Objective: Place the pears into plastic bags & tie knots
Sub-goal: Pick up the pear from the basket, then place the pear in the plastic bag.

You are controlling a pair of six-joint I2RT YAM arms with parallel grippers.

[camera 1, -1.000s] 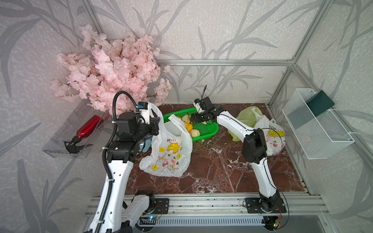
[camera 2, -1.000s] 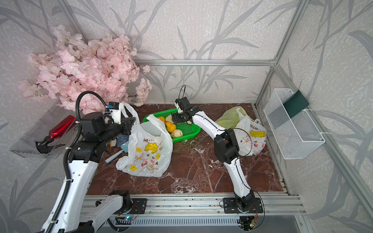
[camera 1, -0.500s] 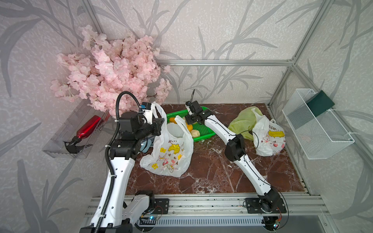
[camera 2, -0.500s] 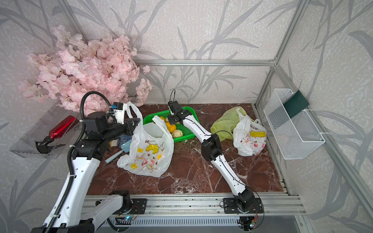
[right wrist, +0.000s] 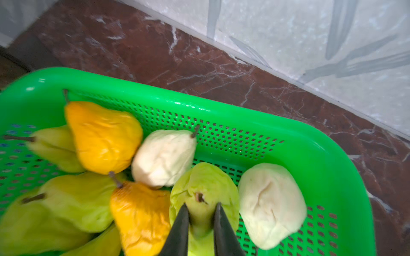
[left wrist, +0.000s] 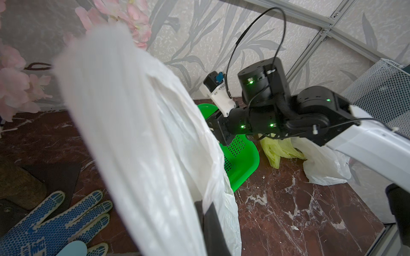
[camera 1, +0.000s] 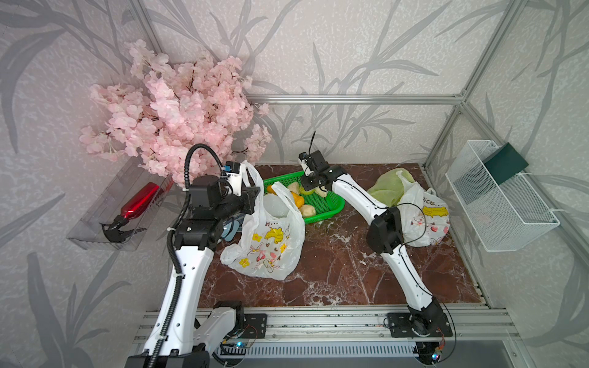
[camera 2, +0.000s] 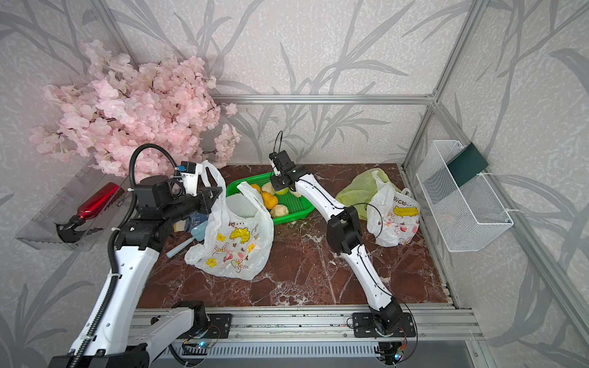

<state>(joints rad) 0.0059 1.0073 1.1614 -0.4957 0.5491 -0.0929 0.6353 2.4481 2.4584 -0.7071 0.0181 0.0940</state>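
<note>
At the far end of the marble table (camera 1: 334, 274), the right gripper (right wrist: 201, 206) is moving above the green basket (right wrist: 199, 108). Its dark jaws are part open over a green pear (right wrist: 204, 181), not yet gripping it, and their roots are running off the frame edge. Around it the other pears (right wrist: 164, 157) are crowding together: two orange, two cream and several green, the outermost green ones being cut off, so their number is unclear. In both top views the wrist is hiding part of that pear. Nearer the rail, the left gripper (camera 1: 252, 195) is clamping one handle of the rabbit-print bag (camera 1: 264, 245) and holding it up, so the bag is standing open just beside the basket and overlapping its near edge. In the left wrist view, blurred white plastic is filling the middle of the frame, covering much of the basket and all but one dark finger. A pale shape is showing through the bag's mouth, too vague to name. Beside the right arm's elbow, the yellow-green bag (camera 1: 389, 188) and the second white bag (camera 1: 424, 220) are lying together, partly covered; whether their handles are knotted cannot be made out. A blue dotted glove (left wrist: 55, 221) is lying by the left arm, half out of frame.
</note>
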